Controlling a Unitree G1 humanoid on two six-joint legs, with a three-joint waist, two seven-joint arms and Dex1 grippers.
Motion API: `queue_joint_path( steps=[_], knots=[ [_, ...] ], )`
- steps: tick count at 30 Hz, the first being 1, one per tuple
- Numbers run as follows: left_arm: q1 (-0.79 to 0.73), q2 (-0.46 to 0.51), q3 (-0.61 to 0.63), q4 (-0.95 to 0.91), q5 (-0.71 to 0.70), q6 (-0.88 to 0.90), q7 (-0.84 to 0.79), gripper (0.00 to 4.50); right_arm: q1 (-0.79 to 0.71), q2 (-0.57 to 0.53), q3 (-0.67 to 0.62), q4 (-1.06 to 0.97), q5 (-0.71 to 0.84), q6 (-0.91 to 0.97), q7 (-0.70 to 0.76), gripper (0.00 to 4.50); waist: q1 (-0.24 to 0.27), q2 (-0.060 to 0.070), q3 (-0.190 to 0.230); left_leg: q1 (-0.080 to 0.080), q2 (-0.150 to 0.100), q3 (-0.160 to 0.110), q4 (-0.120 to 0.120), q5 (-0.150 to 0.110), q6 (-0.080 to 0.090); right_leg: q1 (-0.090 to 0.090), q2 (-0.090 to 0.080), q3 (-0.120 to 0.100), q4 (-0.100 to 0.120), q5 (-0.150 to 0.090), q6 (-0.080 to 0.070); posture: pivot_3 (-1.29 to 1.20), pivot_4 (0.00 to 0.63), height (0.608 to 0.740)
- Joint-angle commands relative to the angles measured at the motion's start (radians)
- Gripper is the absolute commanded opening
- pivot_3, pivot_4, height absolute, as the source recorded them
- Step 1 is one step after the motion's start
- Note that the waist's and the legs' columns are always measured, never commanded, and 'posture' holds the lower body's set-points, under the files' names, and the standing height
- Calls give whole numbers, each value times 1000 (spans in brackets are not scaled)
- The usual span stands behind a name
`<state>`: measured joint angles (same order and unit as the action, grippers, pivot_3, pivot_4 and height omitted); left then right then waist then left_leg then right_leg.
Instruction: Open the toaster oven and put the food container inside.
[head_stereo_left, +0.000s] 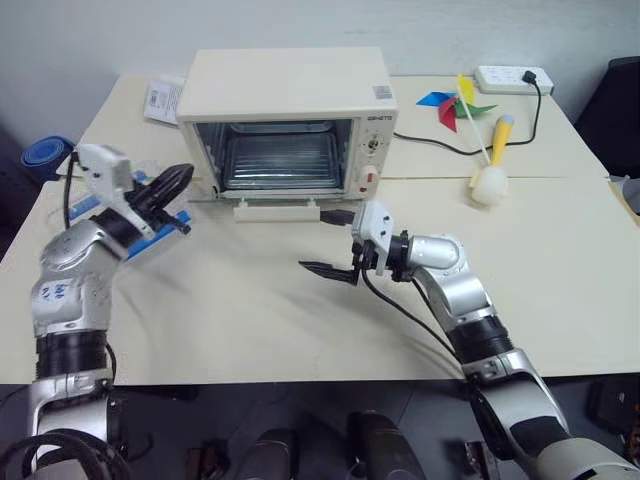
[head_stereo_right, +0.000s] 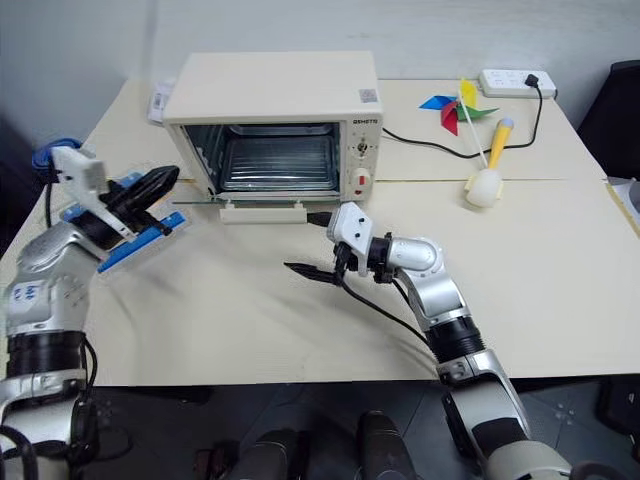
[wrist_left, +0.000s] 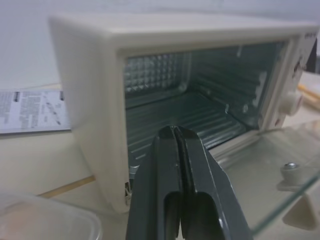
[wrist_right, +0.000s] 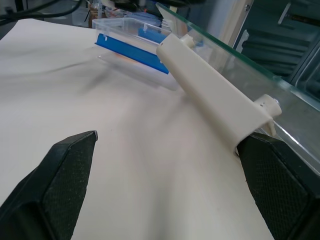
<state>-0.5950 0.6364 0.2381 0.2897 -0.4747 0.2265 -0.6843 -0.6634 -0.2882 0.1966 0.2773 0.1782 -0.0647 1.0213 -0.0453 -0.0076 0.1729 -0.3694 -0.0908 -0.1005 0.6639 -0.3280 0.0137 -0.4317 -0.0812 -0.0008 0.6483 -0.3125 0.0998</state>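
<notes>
Not much readable here tbh. The boxy cream-white toaster oven (head_stereo_left: 288, 110) has a small dark brand word above its knobs, too tiny to make out. The white printed paper sheet (wrist_left: 32, 111) beside it carries fine text, also illegible.

Food container (head_stereo_left: 160, 232) lies left of toaster oven (head_stereo_left: 288, 120).

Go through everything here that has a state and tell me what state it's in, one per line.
toaster oven: door dropped open, cavity empty
food container: lid on, lying on the table left of the oven
left end effector: shut, empty, above the container
right end effector: open, empty
power strip: one plug in
</notes>
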Motion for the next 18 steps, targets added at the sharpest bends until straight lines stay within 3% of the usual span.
queue_joint_path(
  steps=[1,5,10,15,18],
  knots=[
    [4,14,-59,20,51,-68,-126,25,81,-50,-15,-80,4,-23,10,4500,-1,0,0,0,0,0,0,0,0,0,0,0,0,0,0,0,150,740],
    [69,22,-105,-21,92,-92,-189,25,232,-128,-66,-160,36,-39,13,4500,4,0,0,0,0,0,1,0,0,1,0,0,0,0,0,0,150,740],
    [185,6,-111,-110,133,-88,-147,25,407,-213,-167,-227,98,-68,19,4500,19,0,0,0,0,0,2,0,0,1,0,2,-2,0,0,0,150,740],
    [329,-32,-71,-203,148,-88,-50,25,449,-208,-272,-290,239,-86,29,4500,19,0,0,1,0,1,2,0,0,1,0,4,-2,0,0,0,150,740],
    [421,-75,18,-263,115,-96,27,197,451,-218,-279,-341,343,16,70,4500,18,0,0,2,1,1,1,0,0,2,1,4,-2,0,0,0,150,740]
  ],
)
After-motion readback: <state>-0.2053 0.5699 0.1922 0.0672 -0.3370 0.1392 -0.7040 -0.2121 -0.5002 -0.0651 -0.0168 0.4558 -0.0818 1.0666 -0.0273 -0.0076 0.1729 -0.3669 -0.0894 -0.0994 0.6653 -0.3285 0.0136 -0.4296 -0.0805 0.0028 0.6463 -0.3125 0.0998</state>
